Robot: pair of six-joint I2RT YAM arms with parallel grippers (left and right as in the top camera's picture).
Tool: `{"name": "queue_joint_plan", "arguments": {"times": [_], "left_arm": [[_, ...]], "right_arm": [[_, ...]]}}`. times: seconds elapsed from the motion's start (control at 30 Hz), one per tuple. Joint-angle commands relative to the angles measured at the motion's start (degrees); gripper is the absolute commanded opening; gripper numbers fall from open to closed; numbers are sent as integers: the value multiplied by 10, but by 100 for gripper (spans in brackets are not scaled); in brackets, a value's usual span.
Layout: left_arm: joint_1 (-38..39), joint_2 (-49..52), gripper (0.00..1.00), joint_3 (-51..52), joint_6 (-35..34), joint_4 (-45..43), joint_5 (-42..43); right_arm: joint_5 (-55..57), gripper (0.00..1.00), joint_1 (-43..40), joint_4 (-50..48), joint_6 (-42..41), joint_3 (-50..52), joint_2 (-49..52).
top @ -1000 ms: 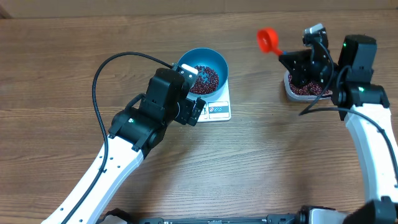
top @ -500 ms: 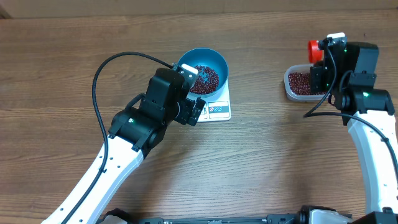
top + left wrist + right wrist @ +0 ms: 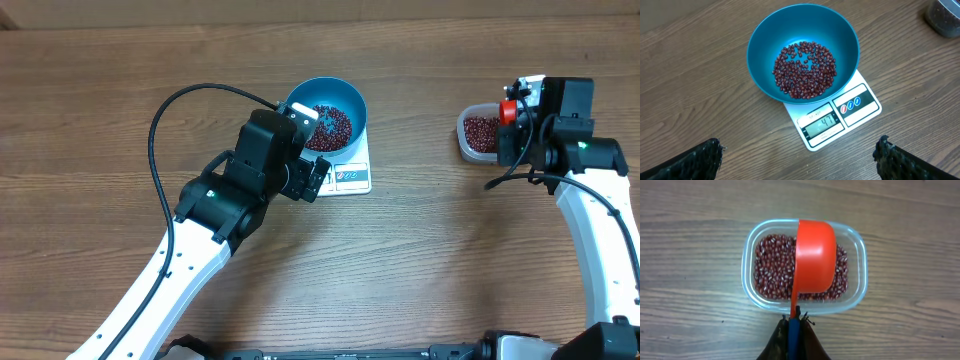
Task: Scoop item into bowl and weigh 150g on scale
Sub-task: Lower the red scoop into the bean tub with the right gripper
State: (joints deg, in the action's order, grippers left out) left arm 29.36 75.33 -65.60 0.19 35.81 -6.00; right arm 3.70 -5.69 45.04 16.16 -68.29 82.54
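The blue bowl stands on the white scale, just behind the table's middle. A shallow heap of dark red beans lies in it. My left gripper is open just in front of the scale, with nothing between its fingers. My right gripper is shut on the blue handle of a red scoop. The scoop's cup hangs over the clear tub, its rounded back facing the camera. More beans fill the tub.
The clear tub sits at the right side of the wooden table, beside my right arm. My left arm and its black cable cover the lower left. The scale's display faces the front.
My right arm has carried the red scoop from up and left of the tub back to just over it. The left arm, bowl and scale have not moved.
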Motion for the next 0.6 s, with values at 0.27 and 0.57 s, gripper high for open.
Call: {"name": "queue_joint_plan", "arguments": {"times": [0.27,0.57], "left_arm": [[-1,-11,100,-1,5,0,5],[-1,-11,99,-1,5,0,5]], "right_arm": [[10,4,-2,-2,3,-3,70],[73,4,-2,-24,3,-3,103]]}}
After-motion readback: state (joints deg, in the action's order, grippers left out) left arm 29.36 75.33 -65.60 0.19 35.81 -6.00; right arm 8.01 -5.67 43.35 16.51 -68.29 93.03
